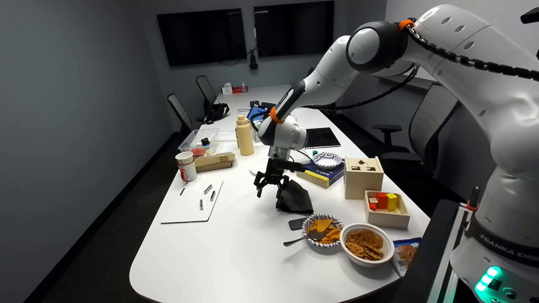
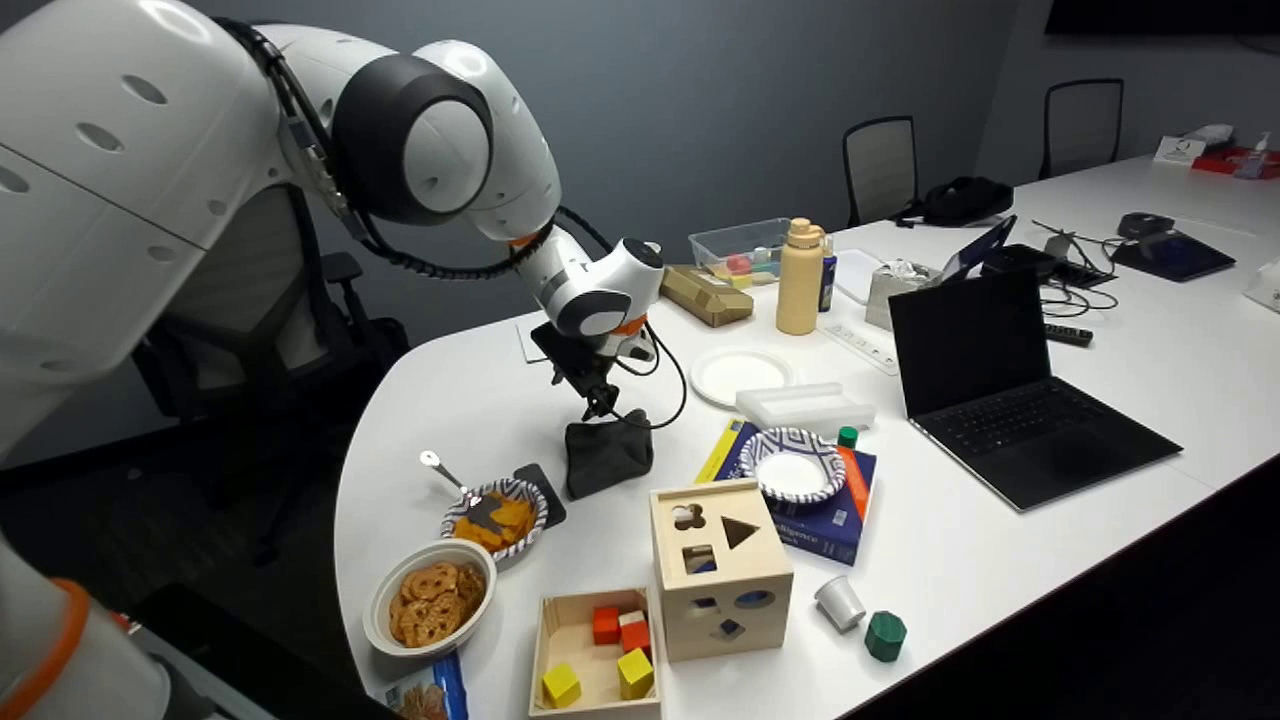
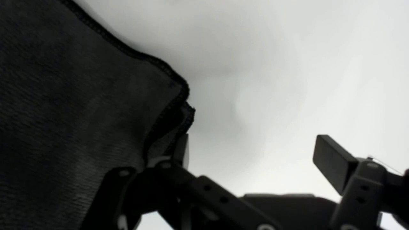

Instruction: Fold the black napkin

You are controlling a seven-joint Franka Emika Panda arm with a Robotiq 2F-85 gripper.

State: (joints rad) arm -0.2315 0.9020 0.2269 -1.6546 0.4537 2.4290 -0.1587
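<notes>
The black napkin (image 1: pixel 296 200) lies on the white table and looks folded over, with two hemmed edges near one another at a corner. It also shows in an exterior view (image 2: pixel 606 462) and fills the left of the wrist view (image 3: pixel 70 95). My gripper (image 1: pixel 268 194) is low over the table at the napkin's edge, also seen in an exterior view (image 2: pixel 597 402). In the wrist view the gripper (image 3: pixel 252 143) is wide open. Its left finger overlaps the napkin's corner; I cannot tell if they touch. Bare table shows between the fingers, and part of the napkin is hidden behind the left finger.
A black phone (image 2: pixel 543 495), a chip bowl (image 1: pixel 308 242) with a spoon and a pretzel bowl (image 1: pixel 344 248) stand near the napkin. A blue book (image 2: pixel 815 530) with a patterned bowl, a wooden shape box (image 2: pixel 722 600) and a white plate (image 2: pixel 715 378) are also close.
</notes>
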